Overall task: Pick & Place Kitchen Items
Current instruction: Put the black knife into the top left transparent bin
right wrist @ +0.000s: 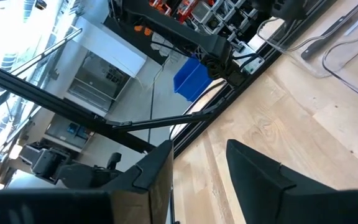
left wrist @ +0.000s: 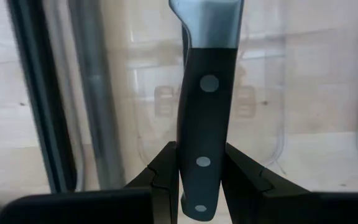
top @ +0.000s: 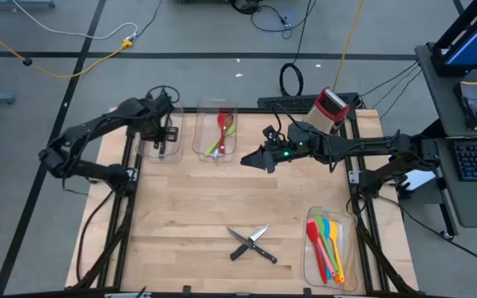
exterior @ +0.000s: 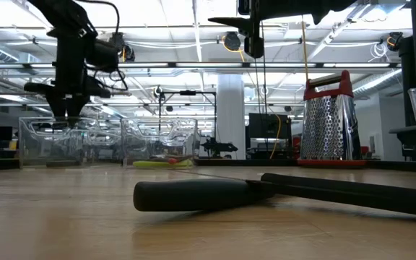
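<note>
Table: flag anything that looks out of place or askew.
Two knives lie crossed on the bare table, outside any bin, while the spatulas sit in theirs. The left gripper holds a third knife over the far-left bin.

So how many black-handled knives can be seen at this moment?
3. Two knives lie crossed on the table's near middle. One knife is held by the left hand over the far-left clear bin. Others may be hidden.

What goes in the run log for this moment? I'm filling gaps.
left gripper: shut on knife, over far-left bin | right gripper: open, empty, mid-table | two knives on table
</note>
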`<state>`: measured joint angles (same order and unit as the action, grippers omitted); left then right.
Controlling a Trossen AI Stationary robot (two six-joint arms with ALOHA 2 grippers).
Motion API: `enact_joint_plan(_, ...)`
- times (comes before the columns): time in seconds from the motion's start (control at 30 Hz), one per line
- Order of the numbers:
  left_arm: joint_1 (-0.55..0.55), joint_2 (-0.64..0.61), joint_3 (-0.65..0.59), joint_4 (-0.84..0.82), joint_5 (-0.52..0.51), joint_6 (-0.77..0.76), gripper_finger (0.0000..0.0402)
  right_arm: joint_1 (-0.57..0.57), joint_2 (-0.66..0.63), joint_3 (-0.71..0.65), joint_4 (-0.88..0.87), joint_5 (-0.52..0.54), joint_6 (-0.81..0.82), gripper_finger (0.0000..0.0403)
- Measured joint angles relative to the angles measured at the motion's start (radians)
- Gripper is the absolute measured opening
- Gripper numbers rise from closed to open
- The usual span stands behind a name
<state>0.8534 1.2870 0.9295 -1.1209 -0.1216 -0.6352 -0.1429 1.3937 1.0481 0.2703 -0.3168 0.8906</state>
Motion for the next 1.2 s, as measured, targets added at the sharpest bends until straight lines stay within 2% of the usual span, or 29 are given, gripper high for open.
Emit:
enact_joint_plan(0.23, 0.009, 0.097, 0.0, 0.011, 0.013, 0.076, 0.008, 0.0, 0.0, 0.0, -0.015, 0.0, -0.013, 0.0139)
enact_joint_plan(0.47, -0.005, 0.132, 0.0, 0.011, -0.005, 0.156, 0.008, 0.0, 0.0, 0.0, -0.015, 0.001, -0.014, 0.0139)
enact_joint_plan(0.63, -0.005, 0.156, 0.0, 0.001, 0.076, 0.215, 0.008, -0.002, 0.0, 0.0, -0.014, 0.006, -0.021, 0.0139)
enact_joint_plan(1.2, 0.044, 0.282, -0.001, -0.019, 0.113, 0.209, 0.0089, -0.008, 0.0, -0.001, -0.014, 0.008, -0.021, 0.0135)
